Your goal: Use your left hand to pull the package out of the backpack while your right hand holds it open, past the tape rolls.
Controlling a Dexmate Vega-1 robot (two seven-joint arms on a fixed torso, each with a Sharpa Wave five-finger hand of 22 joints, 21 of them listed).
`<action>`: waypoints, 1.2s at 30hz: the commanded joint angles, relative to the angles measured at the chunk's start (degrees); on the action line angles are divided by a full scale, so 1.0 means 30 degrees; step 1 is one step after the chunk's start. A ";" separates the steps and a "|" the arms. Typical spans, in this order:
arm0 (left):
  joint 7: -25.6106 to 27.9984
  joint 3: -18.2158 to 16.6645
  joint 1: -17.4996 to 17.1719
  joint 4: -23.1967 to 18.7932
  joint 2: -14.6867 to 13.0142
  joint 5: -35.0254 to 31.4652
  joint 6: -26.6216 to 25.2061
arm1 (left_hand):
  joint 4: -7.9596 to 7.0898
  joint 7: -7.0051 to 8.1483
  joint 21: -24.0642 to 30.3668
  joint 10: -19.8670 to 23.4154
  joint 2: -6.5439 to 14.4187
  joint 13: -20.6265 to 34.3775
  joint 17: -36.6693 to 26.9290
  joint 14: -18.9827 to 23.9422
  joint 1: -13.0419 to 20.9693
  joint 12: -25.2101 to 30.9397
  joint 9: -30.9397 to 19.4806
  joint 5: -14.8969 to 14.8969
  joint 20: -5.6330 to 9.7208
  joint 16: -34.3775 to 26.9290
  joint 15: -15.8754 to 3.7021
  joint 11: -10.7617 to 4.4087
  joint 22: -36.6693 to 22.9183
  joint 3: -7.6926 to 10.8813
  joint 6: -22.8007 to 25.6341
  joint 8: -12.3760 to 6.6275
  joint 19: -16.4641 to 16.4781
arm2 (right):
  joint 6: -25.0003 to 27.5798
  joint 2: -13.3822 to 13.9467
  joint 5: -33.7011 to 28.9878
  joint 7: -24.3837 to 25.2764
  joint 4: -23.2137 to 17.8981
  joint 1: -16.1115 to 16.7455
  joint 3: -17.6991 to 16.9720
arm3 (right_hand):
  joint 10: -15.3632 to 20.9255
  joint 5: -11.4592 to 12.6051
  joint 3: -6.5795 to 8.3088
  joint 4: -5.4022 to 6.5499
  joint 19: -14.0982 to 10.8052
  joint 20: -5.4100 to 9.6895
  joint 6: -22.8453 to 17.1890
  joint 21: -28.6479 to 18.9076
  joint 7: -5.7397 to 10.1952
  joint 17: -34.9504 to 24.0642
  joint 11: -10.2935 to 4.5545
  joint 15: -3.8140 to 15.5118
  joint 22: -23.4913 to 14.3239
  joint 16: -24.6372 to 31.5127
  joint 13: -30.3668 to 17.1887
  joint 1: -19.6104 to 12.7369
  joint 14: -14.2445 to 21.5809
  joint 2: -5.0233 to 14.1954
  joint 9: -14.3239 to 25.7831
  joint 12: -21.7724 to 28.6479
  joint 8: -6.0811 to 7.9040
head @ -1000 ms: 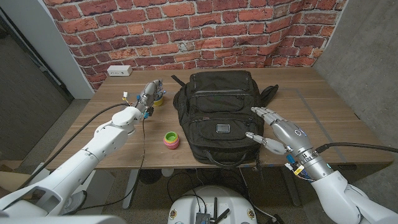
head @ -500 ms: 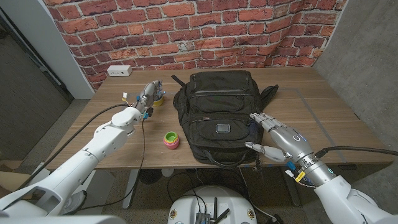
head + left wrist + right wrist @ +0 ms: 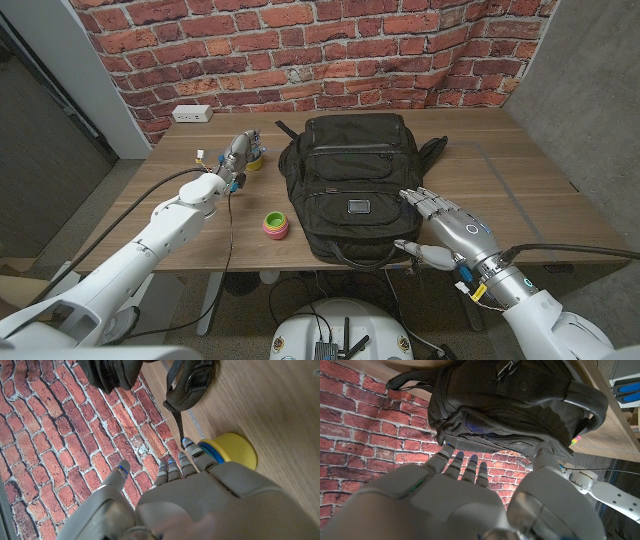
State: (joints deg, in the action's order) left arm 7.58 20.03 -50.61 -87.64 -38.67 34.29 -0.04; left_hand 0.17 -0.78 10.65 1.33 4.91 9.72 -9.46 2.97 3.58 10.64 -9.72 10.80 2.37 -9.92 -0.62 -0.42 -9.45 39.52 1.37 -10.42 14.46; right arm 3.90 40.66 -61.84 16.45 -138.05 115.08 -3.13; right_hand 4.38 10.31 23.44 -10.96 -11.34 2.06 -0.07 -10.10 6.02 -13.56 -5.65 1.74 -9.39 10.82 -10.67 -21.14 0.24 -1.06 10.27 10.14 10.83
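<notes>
Black backpack [image 3: 350, 185] is lying flat at table [image 3: 520, 190] center, its grab handle hanging at the 6 o'clock edge and straps trailing toward 10 and 2 o'clock. Zippers are looking closed from the head view; in the right wrist view a slit along the bag's side is showing something bluish inside, too dark to identify. The package itself is hidden, so its place cannot be told.

Right hand [image 3: 442, 228] is hovering at the backpack's 4 o'clock corner, fingers spread apart and holding nothing; the fingertips are sitting just beside the bag's edge, and contact is hard to make out. The right wrist view is showing the same spread fingers [image 3: 451, 458] pointing at the bag's side.

Left hand [image 3: 238, 153] is waiting at the backpack's 9–10 o'clock, well apart from it, fingers extended and gripping nothing, just beside a yellow tape roll [image 3: 256, 160] that it is partly covering. A pink-and-green tape roll [image 3: 275, 224] is sitting at the bag's 8 o'clock, near the table's front.

White power strip [image 3: 191, 114] is lying at the far 10 o'clock corner, against the brick wall [image 3: 300, 50].
</notes>
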 commanded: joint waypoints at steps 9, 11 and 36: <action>0.0075 -0.0171 -0.0290 -0.0038 -0.0030 0.0168 0.0157 | 0.0090 -0.0052 0.0117 0.0252 0.1165 0.0103 -0.0111 0.0251 -0.0078 0.0117 -0.0098 -0.0042 0.0603 -0.0101 0.0051 -0.0025 -0.0084 0.0103 0.0234 -0.0030 0.0190 | 0.3348 0.0614 -0.4107 0.0722 0.0341 -0.0772 0.2594 | 0.0970 0.0175 0.0622 -0.0019 -0.0714 0.0149 -0.0300 -0.0298 0.0311 0.0358 0.0013 0.0725 -0.0043 0.0406 -0.0062 -0.2399 0.0806 -0.0583 0.0078 0.0384 0.0537; 0.0083 -0.0190 -0.0314 -0.0040 -0.0017 0.0190 0.0186 | 0.0088 -0.0048 0.0119 0.0260 0.1168 0.0103 -0.0112 0.0257 -0.0085 0.0118 -0.0098 -0.0042 0.0604 -0.0102 0.0051 -0.0001 -0.0084 0.0106 0.0238 -0.0030 0.0198 | 0.3788 0.0624 -0.4406 0.0846 0.0457 -0.0994 0.3000 | 0.1042 0.0174 0.0676 -0.0010 -0.0790 0.0169 -0.0434 -0.0311 0.0297 0.0389 0.0028 0.0722 -0.0045 0.0427 -0.0067 -0.2646 0.0879 -0.0632 0.0081 0.0392 0.0605; 0.0557 -0.0443 -0.0877 -0.0359 -0.0067 0.0301 0.0276 | 0.0076 -0.0049 0.0132 0.0362 0.1187 0.0105 -0.0112 0.0391 -0.0162 0.0127 -0.0103 -0.0043 0.0599 -0.0123 0.0022 -0.0013 -0.0085 0.0164 0.0438 -0.0070 0.0286 | 0.6525 0.2438 -0.4695 0.2822 0.1245 -0.2778 0.5709 | 0.4270 -0.0009 0.0940 0.0447 -0.3184 0.1489 -0.4863 -0.0561 -0.0086 0.0371 -0.0177 0.1639 -0.0067 0.1359 -0.0090 -0.5889 0.3393 -0.0383 0.0109 0.0793 0.2188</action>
State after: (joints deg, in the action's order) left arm 8.65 19.06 -52.53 -88.36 -38.80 35.02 0.48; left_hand 0.33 -1.04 10.65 1.85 5.07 9.72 -9.59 3.59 3.42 10.64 -9.72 10.80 2.06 -9.92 -0.61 -0.32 -9.45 39.68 2.20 -10.42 14.80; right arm 20.28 45.62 -75.38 23.03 -134.67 108.75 10.57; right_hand 15.99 10.36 26.19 -9.87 -20.28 2.36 -13.71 -11.31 5.70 -12.14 -6.32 2.13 -9.48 14.42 -10.80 -37.94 9.68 -2.17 10.26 12.09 17.02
